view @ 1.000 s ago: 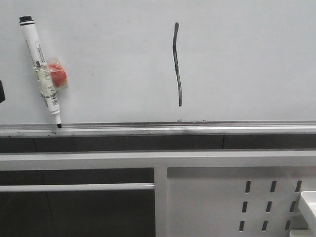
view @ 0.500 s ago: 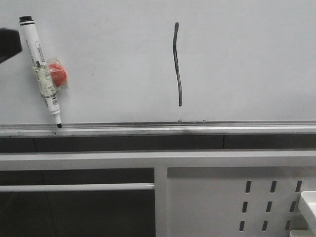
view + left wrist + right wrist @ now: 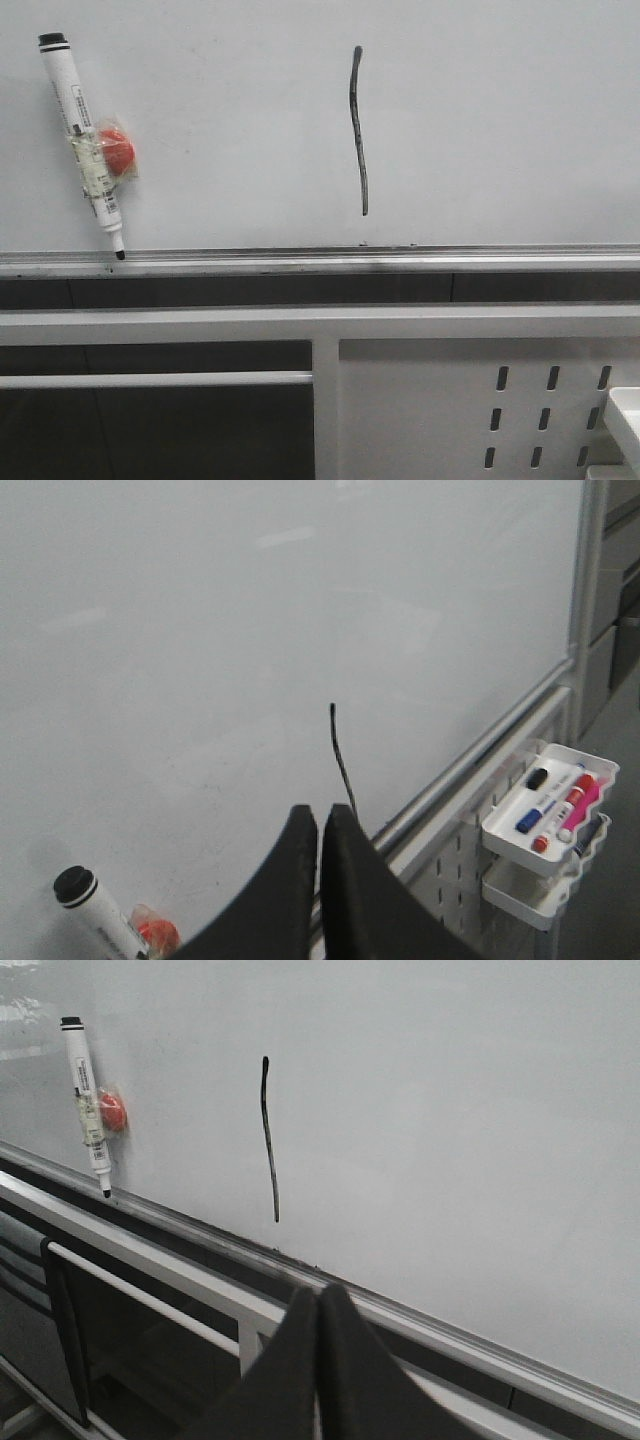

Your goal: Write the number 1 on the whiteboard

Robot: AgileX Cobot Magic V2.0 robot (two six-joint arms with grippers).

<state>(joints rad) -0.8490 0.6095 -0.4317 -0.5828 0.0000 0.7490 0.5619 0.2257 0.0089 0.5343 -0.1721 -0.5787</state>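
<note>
The whiteboard fills the upper part of the front view, with a silver ledge along its lower edge. On it is the number 1, a thin, slightly curved dark stroke, also seen in the wrist views as the number 1 and the number 1. A white marker pen with a red lump taped to it leans against the board at the left, tip on the ledge. My left gripper is shut and empty, away from the board. My right gripper is shut and empty, below the ledge.
A white frame with a perforated metal panel runs below the board. A white tray of several coloured markers hangs on that panel at the right. A horizontal bar crosses the dark space at the lower left.
A dark part of the left arm showed at the left edge of the front view in both earlier frames, higher half a second ago; it has now left that view. Pen and stroke are unchanged.
</note>
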